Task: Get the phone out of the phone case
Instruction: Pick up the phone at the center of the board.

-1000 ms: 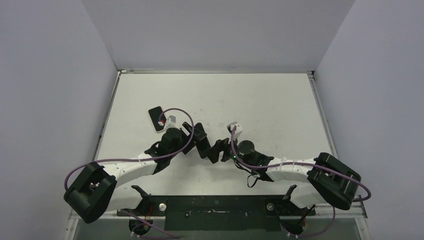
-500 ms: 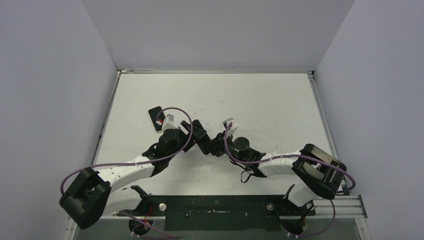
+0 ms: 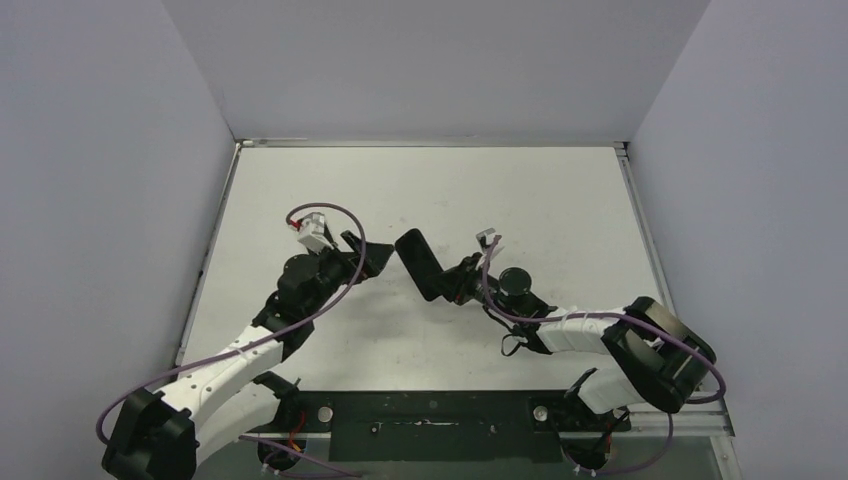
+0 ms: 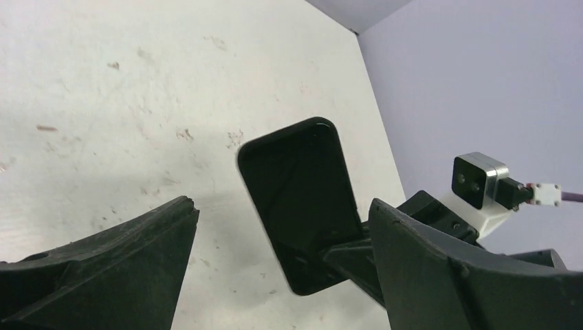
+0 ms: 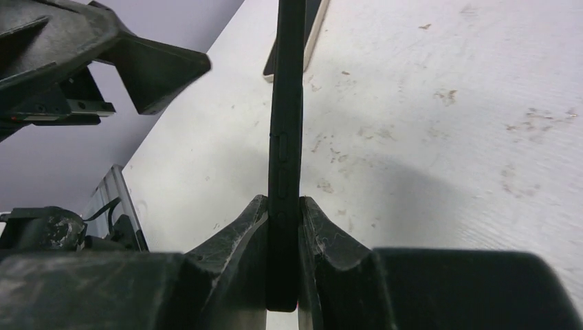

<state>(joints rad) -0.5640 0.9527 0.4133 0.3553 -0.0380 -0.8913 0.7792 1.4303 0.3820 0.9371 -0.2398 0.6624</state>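
Both arms reach in low toward the middle of the bench (image 3: 560, 200). The right end effector (image 3: 455, 285) is clamped tight on the near end of the black phone case (image 3: 420, 262). The left end effector (image 3: 368, 252) gapes wide just beside it, holding nothing. Whether the phone is inside cannot be made out.

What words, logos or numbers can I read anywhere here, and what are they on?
There is no readable text in any view.
Black phone, clamped in the right gripper: plain glossy face, no logo or label showing.
White camera block on the right wrist: no legible marking.
Table: only scuffs and specks, no print.
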